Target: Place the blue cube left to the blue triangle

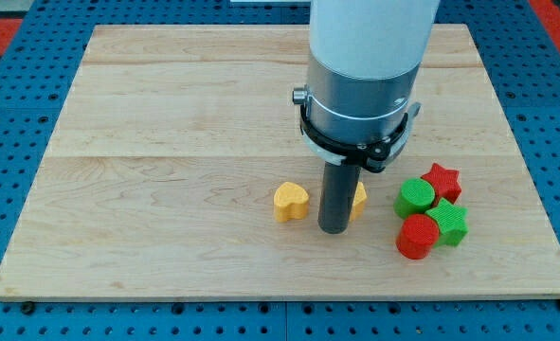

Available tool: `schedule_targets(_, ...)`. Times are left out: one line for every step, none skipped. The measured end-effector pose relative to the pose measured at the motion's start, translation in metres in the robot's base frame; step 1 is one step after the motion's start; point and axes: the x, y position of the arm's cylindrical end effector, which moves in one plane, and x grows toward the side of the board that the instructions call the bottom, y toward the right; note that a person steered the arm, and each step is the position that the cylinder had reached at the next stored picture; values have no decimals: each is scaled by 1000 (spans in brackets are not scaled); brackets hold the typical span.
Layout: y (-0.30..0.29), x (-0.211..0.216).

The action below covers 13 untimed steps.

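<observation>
No blue cube and no blue triangle show in the camera view; the wide arm body (365, 66) hides part of the board behind it. My tip (334, 228) rests on the wooden board (166, 142) below the middle. It stands just right of a yellow heart block (290, 201) and just left of a second yellow block (359, 200), whose shape the rod partly hides. I cannot tell whether the tip touches either one.
A cluster sits at the view's right: a green cylinder (415, 197), a red star (442, 180), a green star-like block (448, 221) and a red cylinder (417, 237). A blue pegboard (14, 114) surrounds the board.
</observation>
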Motion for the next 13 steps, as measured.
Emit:
schedule_targets(-37, -14)
schedule_targets(-10, -34)
schedule_targets(48, -34)
schedule_targets(7, -64)
schedule_targets(-64, -108)
schedule_targets(-70, -132)
schedule_targets(13, -136)
schedule_targets(73, -121)
schedule_targets(66, -104)
schedule_targets(80, -90)
schedule_targets(93, -87)
schedule_targets(72, -114)
schedule_targets(36, -143)
